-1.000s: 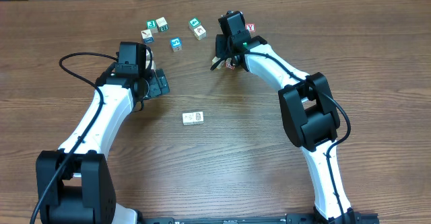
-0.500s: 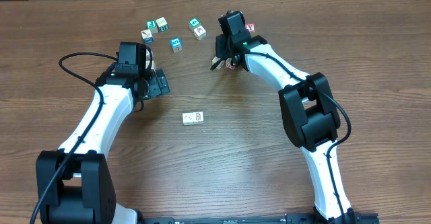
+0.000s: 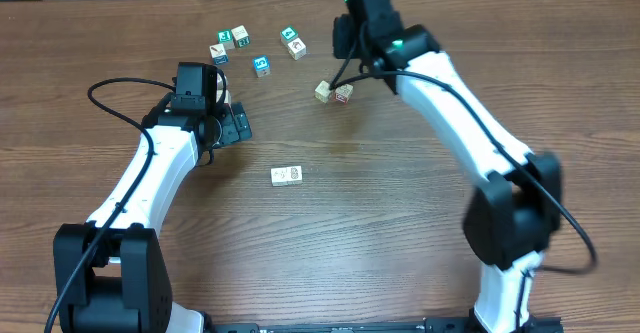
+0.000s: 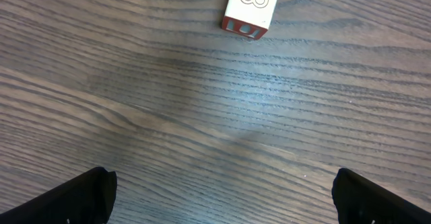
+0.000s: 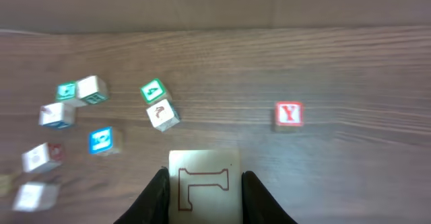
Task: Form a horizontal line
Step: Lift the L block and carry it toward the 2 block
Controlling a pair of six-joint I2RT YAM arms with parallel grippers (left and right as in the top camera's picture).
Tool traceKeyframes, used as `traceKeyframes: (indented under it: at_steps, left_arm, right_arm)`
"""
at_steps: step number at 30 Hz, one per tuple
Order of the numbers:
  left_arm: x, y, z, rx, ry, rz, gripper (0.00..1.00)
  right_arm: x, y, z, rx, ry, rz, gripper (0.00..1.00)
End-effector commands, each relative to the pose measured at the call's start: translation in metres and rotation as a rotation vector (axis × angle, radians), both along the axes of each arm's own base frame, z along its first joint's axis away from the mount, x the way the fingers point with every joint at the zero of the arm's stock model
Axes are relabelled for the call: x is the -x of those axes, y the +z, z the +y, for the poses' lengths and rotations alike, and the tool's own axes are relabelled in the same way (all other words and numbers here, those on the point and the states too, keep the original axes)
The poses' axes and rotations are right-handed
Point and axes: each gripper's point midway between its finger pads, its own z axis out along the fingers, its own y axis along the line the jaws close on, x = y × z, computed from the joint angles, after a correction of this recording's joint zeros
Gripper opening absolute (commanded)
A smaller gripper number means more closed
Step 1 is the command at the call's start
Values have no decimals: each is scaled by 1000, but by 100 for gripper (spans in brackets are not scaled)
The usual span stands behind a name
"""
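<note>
Near the far edge of the table (image 3: 400, 263), left of centre: six loose cubes (image 3: 261, 65). Right of these and nearer: two cubes (image 3: 322, 91) just beside each other. Mid-table: touching pair (image 3: 286, 176). Between cluster and that pair, slightly left: left gripper (image 3: 243, 125). Between right gripper (image 5: 205, 194) fingers, above the table: held cube (image 5: 204, 183), with Y cube (image 5: 289, 114) apart on its right.

Likely a lab, robot arms (image 3: 140, 183), wooden table (image 3: 350, 233)
</note>
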Motion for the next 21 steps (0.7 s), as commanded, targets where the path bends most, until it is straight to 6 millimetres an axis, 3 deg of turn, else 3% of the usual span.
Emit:
traceKeyframes:
  at_steps: [1,6,12,21]
  left_arm:
    - [-4,11,2,-13,-4,-29,100]
    - [-4,11,2,-13,-4,-29,100]
    - [-4,11,2,-13,-4,-29,100]
    - [-4,11,2,-13,-4,-29,100]
  right_arm:
    - [22,49,-14,-40,-47,-29,20]
    - [71,53,-37,-86,-172,126,18]
    - [118,28,-54,-10,-192,327,16]
    - [161,-5,-67,49,-229,531,16]
